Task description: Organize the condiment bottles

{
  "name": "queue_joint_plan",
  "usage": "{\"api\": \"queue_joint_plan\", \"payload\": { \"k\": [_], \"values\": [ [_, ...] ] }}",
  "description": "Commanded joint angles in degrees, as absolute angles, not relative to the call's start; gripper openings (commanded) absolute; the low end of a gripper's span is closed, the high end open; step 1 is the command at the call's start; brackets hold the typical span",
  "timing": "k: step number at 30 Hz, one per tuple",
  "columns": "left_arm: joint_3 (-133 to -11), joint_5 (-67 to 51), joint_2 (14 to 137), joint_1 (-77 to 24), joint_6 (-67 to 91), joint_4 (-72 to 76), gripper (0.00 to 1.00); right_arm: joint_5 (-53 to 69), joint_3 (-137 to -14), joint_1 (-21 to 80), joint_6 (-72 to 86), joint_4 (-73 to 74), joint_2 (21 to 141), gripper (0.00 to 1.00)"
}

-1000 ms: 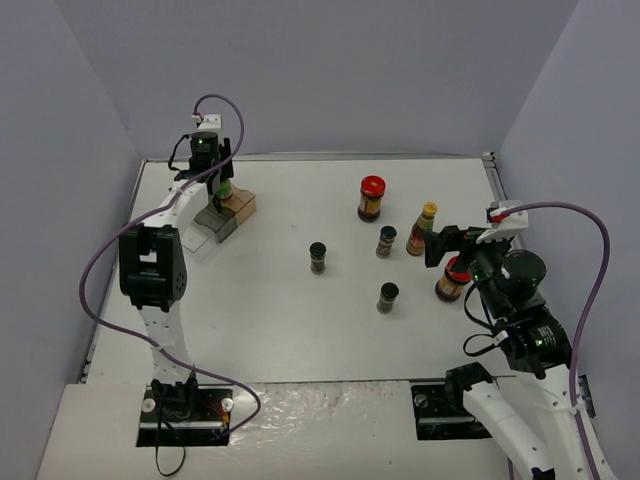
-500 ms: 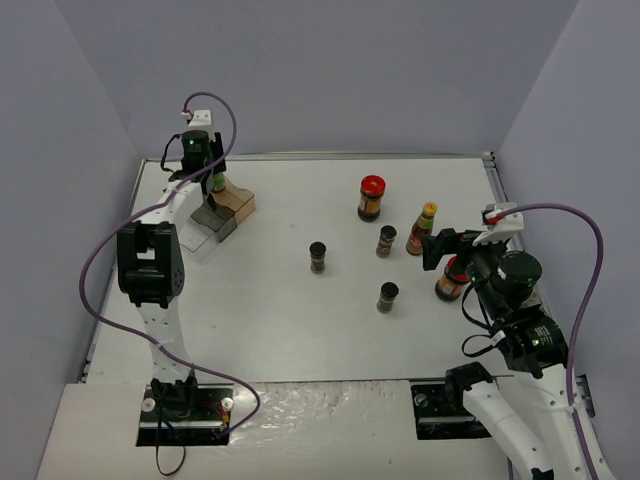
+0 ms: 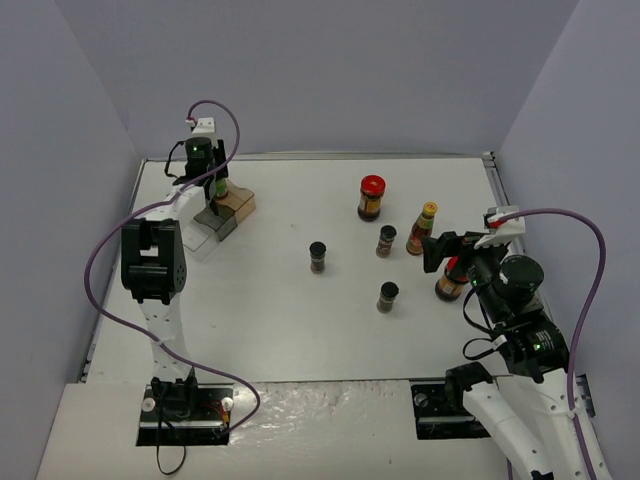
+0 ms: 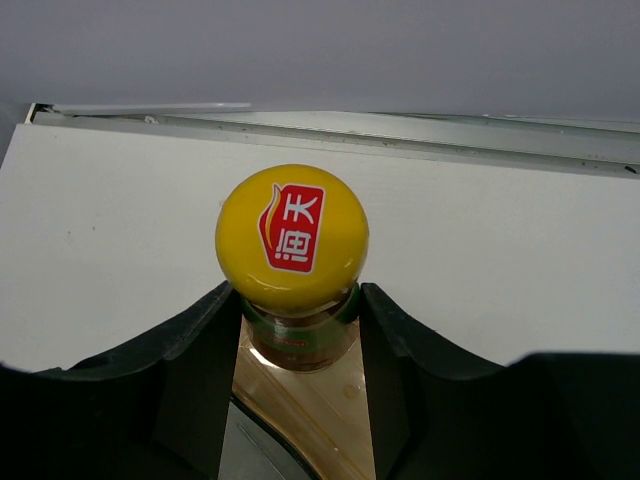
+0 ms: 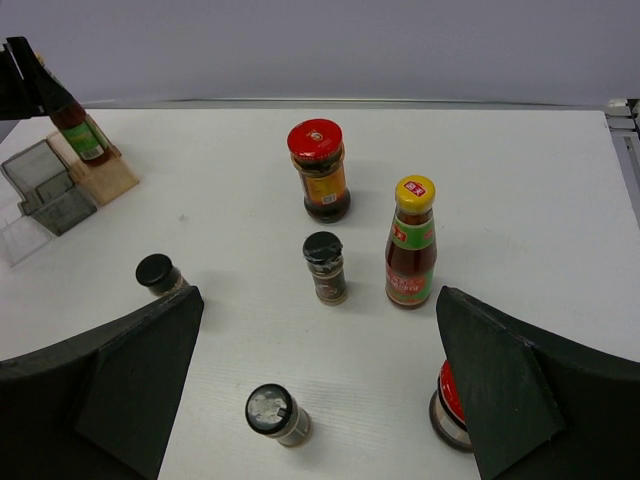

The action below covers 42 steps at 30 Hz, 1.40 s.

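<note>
The left claw is clamped on the neck of a yellow-capped sauce bottle, held over the tan step of the stepped rack at the far left of the surface. The right claw hangs with its fingers wide apart, gripping nothing. A red-lidded jar stands just beside its right finger. Ahead of it are the second yellow-capped bottle, with a black-capped spice jar just to its left and the other red-lidded jar beyond. A second spice jar stands nearer, between the fingers, and a third spice jar farther left.
</note>
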<state>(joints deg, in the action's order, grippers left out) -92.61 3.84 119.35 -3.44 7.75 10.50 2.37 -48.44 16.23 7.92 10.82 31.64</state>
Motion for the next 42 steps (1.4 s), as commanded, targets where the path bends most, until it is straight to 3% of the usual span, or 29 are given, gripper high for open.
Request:
{"api": "queue_joint_plan", "payload": {
  "k": [1, 3, 4, 6, 9, 16, 24, 31, 36, 42],
  "values": [
    [-93.66, 3.63, 115.66, -3.18, 7.08, 20.35, 0.32, 3.02, -48.6, 16.7, 8.28, 6.5, 31.42, 1.0],
    [-93.14, 3.76, 115.27, -3.24, 7.27, 20.15, 0.46, 2.76, -48.6, 16.7, 8.34, 6.5, 31.22, 1.0],
    [-93.08, 3.78, 115.23, -3.18, 7.29, 20.06, 0.47, 2.73, -48.67, 16.7, 8.35, 6.44, 31.2, 1.0],
    [-91.92, 3.89, 113.84, -3.16, 7.29, 19.69, 0.76, 2.23, -48.9, 16.7, 9.06, 6.52, 31.51, 1.0],
    [-90.77, 4.0, 111.04, -3.16, 7.57, 17.85, 0.97, 2.06, -49.27, 16.7, 10.13, 6.59, 32.45, 1.0],
    [-86.48, 3.76, 98.63, -3.21, 13.63, 7.37, 0.97, -3.35, -50.51, 16.7, 15.93, 6.72, 39.84, 1.0],
    [-80.51, -3.37, 81.05, -3.49, 14.81, -14.61, 0.97, -12.71, -55.72, 16.7, 21.64, 7.47, 55.24, 1.0],
    [-64.07, -6.82, 58.23, -3.71, 12.74, -20.74, 0.97, -19.02, -55.12, 16.62, 20.47, -0.49, 67.61, 0.97],
    [-51.28, -7.35, 42.79, -4.26, 11.96, -24.42, 0.97, -16.97, -52.65, 15.71, 17.98, -8.99, 73.69, 0.94],
    [-46.99, -5.8, 32.07, -6.18, 11.89, -31.5, 0.97, -13.49, -49.37, 13.07, 16.0, -16.54, 76.61, 0.91]
  ]
}}
